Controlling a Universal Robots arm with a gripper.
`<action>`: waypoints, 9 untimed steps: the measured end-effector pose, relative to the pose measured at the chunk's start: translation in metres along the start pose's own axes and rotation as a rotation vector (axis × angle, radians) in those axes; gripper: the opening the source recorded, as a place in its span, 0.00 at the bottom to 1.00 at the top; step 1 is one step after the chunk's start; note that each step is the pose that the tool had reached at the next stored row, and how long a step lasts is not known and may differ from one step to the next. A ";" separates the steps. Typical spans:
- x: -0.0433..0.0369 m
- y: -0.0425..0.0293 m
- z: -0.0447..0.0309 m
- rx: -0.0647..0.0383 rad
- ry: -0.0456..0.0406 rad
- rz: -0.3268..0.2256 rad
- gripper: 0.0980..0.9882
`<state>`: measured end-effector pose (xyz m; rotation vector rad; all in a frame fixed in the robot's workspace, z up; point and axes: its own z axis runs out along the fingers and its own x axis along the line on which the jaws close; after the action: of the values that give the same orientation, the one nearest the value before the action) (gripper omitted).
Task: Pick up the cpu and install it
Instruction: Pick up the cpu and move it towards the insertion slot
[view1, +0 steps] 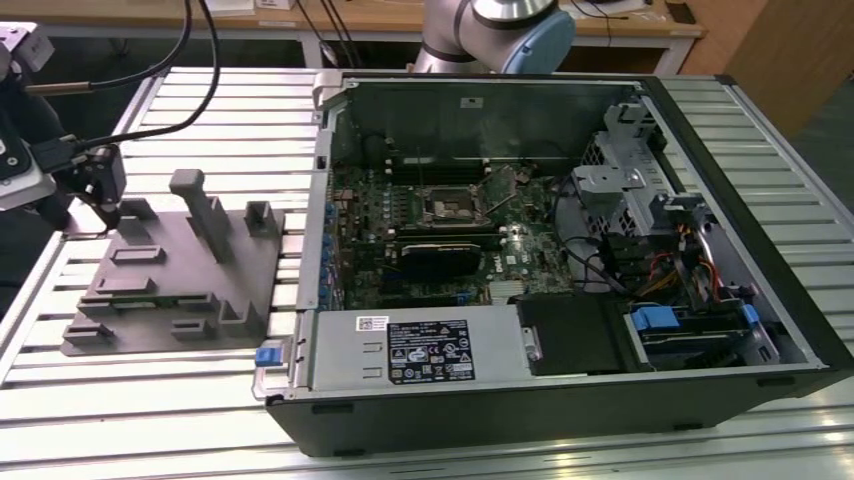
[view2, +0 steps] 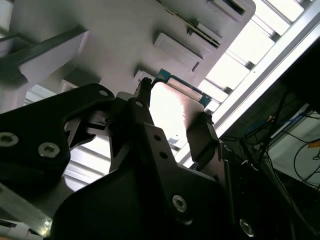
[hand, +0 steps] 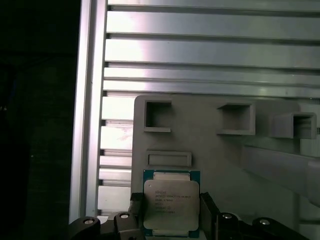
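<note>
Nearest, in the exterior view, the slatted metal table (view1: 160, 420) carries an open computer case (view1: 534, 420) on the exterior view's right. A grey box with a white label (view1: 334, 355) sits along the case's near side. On the exterior view's left, just beside the case, lies the grey plastic fixture (view1: 147, 300) with its upright pegs and shallow pockets.

Farther back in the case, the dark square socket frame (view1: 445, 206) sits on the green board, with nothing in it.

At the fixture's far-left corner the gripper (view1: 110, 205) hangs low over the grey plastic. In both wrist views its 2 fingers (hand: 137, 210) are closed against opposite edges of the cpu (hand: 171, 202). The chip's silvery face is turned toward the camera in the first wrist view, with its green rim showing. In the second wrist view the gripper (view2: 175, 104) clasps the cpu (view2: 170, 110) just over the fixture (view2: 115, 35). The chip is lifted clear of the plastic.

Farthest back, the arm's base (view1: 501, 30) stands behind the case.
</note>
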<state>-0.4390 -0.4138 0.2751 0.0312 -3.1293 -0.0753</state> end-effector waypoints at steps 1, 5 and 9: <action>0.0000 0.0001 -0.0013 0.000 0.0000 0.000 0.50; 0.0001 0.0003 -0.0066 -0.001 -0.0001 0.000 0.50; 0.0001 0.0006 -0.0118 -0.002 0.0000 0.000 0.50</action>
<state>-0.4390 -0.4138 0.2869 0.0312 -3.1292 -0.0783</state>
